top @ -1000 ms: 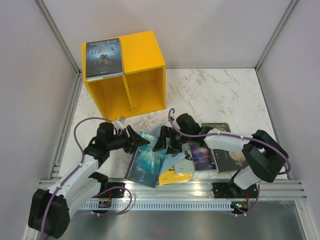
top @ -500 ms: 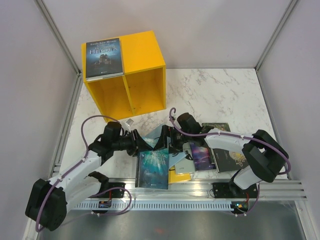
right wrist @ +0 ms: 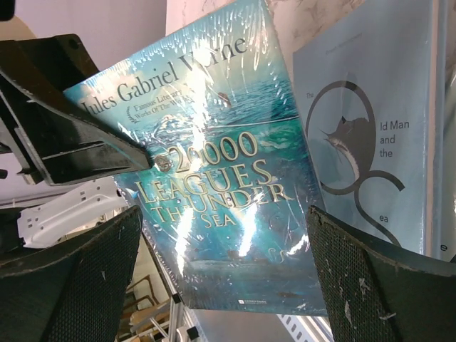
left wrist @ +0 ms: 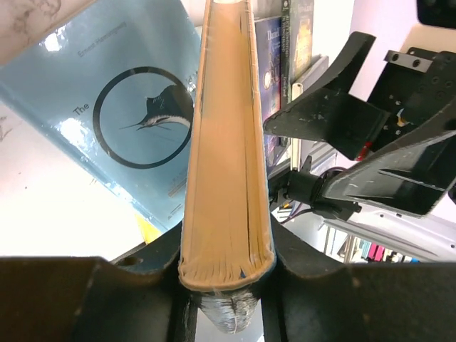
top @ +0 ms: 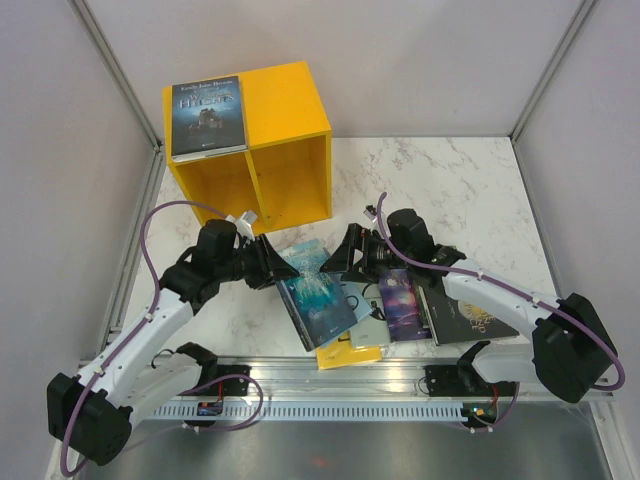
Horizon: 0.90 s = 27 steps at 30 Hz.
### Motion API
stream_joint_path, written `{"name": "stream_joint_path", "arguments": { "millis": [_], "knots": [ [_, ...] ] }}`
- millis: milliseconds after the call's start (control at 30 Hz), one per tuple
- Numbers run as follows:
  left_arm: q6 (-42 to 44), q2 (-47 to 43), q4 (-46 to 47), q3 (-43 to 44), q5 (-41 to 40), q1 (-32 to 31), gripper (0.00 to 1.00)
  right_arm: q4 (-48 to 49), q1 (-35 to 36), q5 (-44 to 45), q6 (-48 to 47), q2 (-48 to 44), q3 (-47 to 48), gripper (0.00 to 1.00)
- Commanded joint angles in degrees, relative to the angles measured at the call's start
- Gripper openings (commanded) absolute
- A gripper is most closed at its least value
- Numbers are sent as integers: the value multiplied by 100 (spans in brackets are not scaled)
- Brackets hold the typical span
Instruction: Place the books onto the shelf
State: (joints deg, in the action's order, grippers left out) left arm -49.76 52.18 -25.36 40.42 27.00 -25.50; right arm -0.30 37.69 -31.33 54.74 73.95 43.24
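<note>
- The Verne sea book (top: 318, 297), with a teal cover under glossy wrap, is tilted above the pile of books at the near middle of the surface (top: 450, 190). It is between the two arms.
- The left jaws are clenched on this book. The left wrist view shows its cream page edge squeezed between both pads.
- The right jaws are spread wide, facing the book's cover from the other side. In the right wrist view one finger (right wrist: 68, 285) sits on each side of the cover, and neither clearly touches it.
- Under and beside it lies the light blue book (left wrist: 121, 121) with the black ring and fish.
- The purple galaxy book (top: 403, 305), black-and-gold book (top: 468, 318) and yellow book (top: 350, 355) lie near the front rail.
- The grey-green book (top: 435, 253) is mostly in view between the light blue and purple books.
- The shelf (top: 290, 150) stands at the rear left with its two compartments open towards the arms. A dark blue book (top: 208, 118) lies flat on its top.
- A stretch of marble separates the shelf's front from the pile.
- I cannot tell whether the held book's lower corner rests on the pile.
</note>
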Motion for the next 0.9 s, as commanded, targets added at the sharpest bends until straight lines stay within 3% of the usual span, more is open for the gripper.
{"name": "stream_joint_path", "arguments": {
  "millis": [0, 200, 367, 500, 667, 867],
  "knots": [
    [-121, -200, 93, 290, 94, 18, 2, 73, -34, -163, 81, -170, 114, 98],
    [-332, -331, 479, 580, 471, 159, 2, 65, -226, -180, -7, -311, -131, 98],
    [-631, -656, 953, 625, 1104, 712, 2, 47, -315, -382, -112, -373, -343, 98],
    [-1271, -920, 2075, 283, 1938, 1134, 2, 99, -315, -558, -139, -338, -361, 98],
    [-2107, -1079, 3527, -262, 2291, 1319, 2, 547, -315, -1023, 45, -215, -317, 98],
    [-3092, -965, 5074, -711, 2537, 1504, 2, 1751, -315, -1577, 801, -232, -527, 97]
  ]
}}
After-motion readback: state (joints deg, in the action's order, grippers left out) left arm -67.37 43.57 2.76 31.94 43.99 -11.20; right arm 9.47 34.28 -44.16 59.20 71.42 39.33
